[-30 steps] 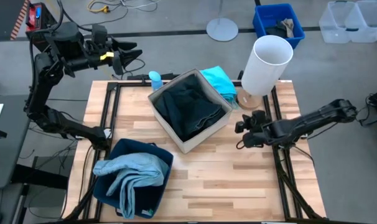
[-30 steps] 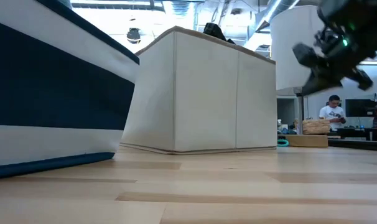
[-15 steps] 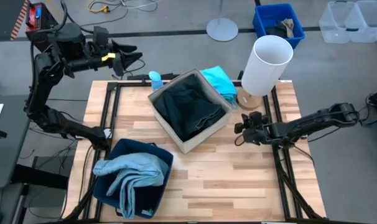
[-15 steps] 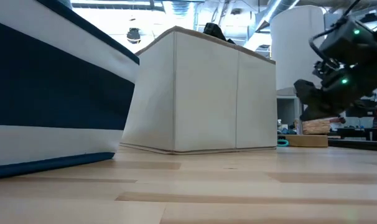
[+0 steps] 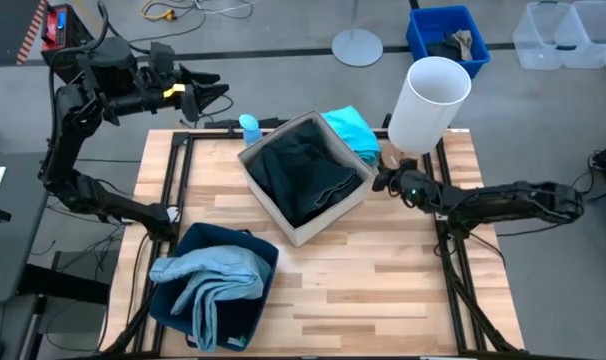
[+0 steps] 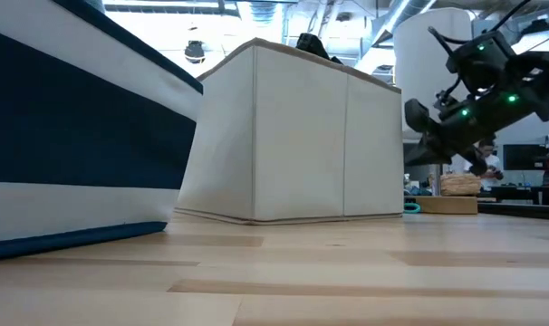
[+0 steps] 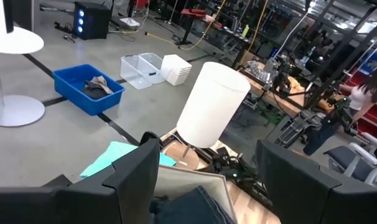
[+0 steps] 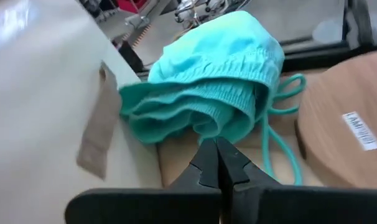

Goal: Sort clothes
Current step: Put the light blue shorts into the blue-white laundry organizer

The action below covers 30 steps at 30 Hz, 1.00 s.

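Turquoise garment lies folded beside the beige box on the worktop, just ahead of the right pincer, fingers closed, empty.

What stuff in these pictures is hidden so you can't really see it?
- Turquoise garment: in the high view, the beige box hides part of it.
- Dark clothes in that box: the low view shows only a tip above the rim.
- Pale blue garment: the low view shows only the navy box's wall.
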Motion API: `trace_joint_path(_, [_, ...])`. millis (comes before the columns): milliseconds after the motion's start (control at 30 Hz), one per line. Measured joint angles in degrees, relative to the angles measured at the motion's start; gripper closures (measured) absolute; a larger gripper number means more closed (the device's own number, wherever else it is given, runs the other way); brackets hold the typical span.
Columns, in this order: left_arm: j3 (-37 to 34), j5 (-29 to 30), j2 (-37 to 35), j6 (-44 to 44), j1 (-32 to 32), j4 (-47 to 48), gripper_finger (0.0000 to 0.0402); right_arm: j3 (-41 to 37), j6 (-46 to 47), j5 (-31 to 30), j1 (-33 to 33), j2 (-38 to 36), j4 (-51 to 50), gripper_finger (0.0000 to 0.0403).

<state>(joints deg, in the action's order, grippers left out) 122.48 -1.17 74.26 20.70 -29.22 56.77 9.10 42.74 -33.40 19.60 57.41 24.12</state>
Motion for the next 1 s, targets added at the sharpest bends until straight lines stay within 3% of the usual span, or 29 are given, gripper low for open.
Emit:
trace_joint_path(300, [0.0,0.0,0.0,-0.8,0.0,-0.1,0.0139,0.2,17.6,1.7,0.6,0.0,1.7,0.0403])
trace_joint_path(500, [0.0,0.0,0.0,-1.4,0.0,-0.3,0.0139,1.0,29.6,-0.4,0.4,1.7,2.0,0.0403])
trace_joint_path(833, [0.0,0.0,0.0,-1.4,0.0,-0.4,0.0139,1.0,40.6,-1.2,1.2,15.3,21.0,0.0403])
trace_joint_path(1000, [0.0,0.0,0.0,-1.1,0.0,-0.7,0.0139,1.1,50.0,-6.1,1.2,22.7,26.3,0.0401])
